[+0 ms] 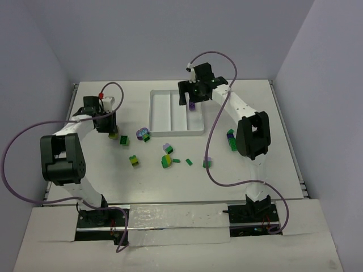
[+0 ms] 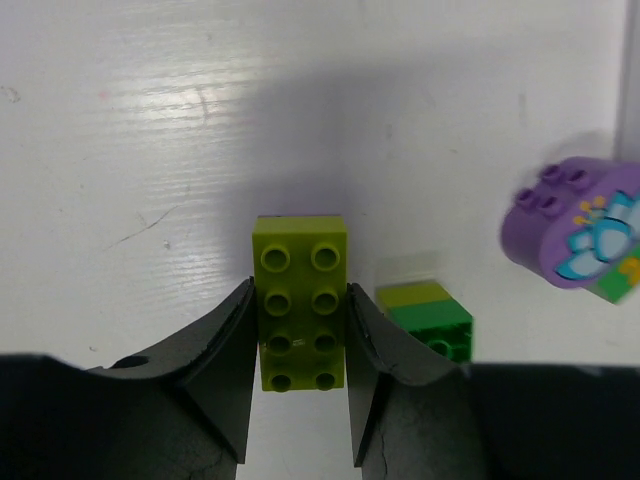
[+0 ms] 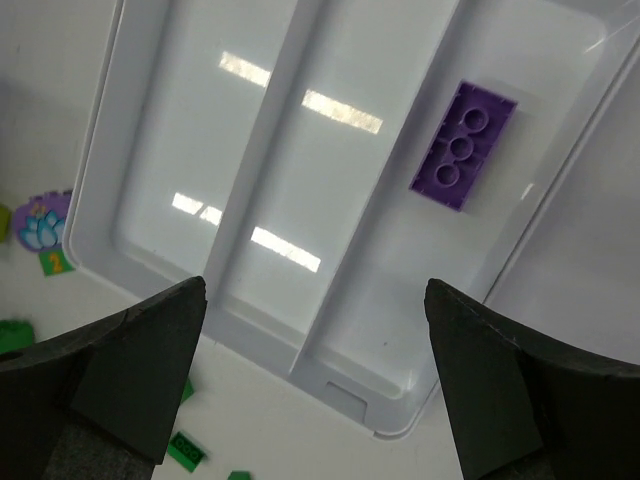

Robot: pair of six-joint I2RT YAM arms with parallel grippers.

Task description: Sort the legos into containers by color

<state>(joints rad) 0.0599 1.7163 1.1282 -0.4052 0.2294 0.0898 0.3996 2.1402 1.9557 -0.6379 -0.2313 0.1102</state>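
We are gripping a yellow-green brick [image 2: 299, 262] in our left hand [image 2: 298, 330]. Our right hand [image 3: 315, 292] is hovering wide open over the tray [image 3: 340, 395].

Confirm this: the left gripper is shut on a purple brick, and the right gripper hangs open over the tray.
Wrong colour: the left gripper is shut on a yellow-green brick, as the left wrist view shows. The rest holds.

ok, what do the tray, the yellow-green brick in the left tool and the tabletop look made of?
tray: looks like glossy white moulded plastic; sharp light reflections on its floor.
yellow-green brick: hard plastic, smooth semi-gloss, crisp moulded studs.
tabletop: probably white-painted wood or laminate; faint grain lines and scratches, can't tell which.
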